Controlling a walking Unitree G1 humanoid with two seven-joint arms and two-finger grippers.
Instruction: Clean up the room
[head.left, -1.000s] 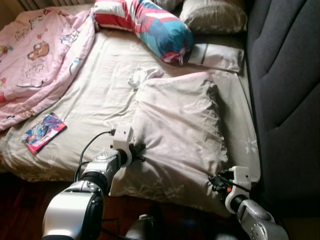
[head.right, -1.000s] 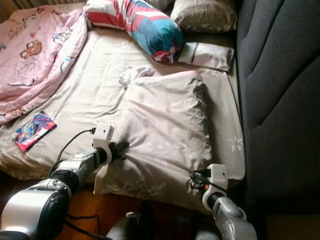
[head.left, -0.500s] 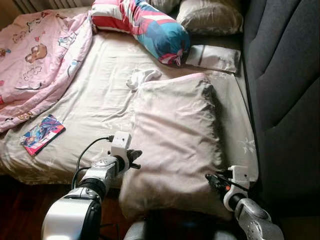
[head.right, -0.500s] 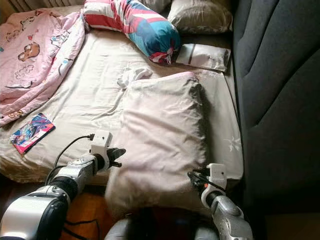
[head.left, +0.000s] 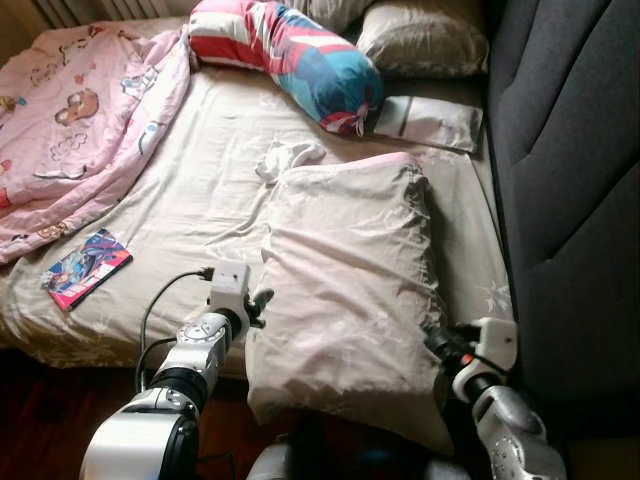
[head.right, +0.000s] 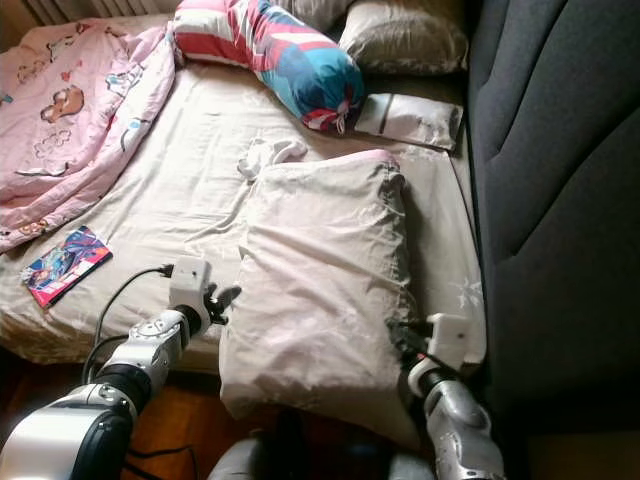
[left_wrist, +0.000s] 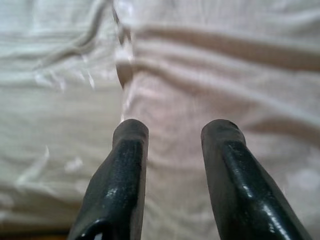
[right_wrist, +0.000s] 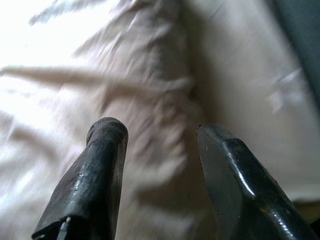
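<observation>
The robot's left hand (head.left: 262, 300) sits at the lower centre-left of the frame, its two black fingers (left_wrist: 127, 165) spread apart and pointed at the left edge of a large beige pillow (head.left: 350, 290), with nothing between them. The right hand (head.left: 436, 341), at the lower right, is also spread, its fingers (right_wrist: 102, 170) just beside the pillow's right edge and gripping nothing. The pillow lies on the bed (head.left: 190, 190), its near end hanging over the mattress edge between the two silver arms. A small white crumpled cloth (head.left: 285, 155) rests at the pillow's far left corner. A colourful booklet (head.left: 87, 267) lies at the left of the frame near the bed's edge; its cover print is too small to read. A pink blanket (head.left: 70, 110) printed with cartoon figures fills the upper left. A striped red, white and blue bolster (head.left: 295, 55) lies at the top centre, beside a grey pillow (head.left: 425, 40) and a flat white package (head.left: 432, 116). A dark grey padded headboard (head.left: 570, 190) runs down the right side, and dark wooden floor (head.left: 40, 420) shows at the lower left.
</observation>
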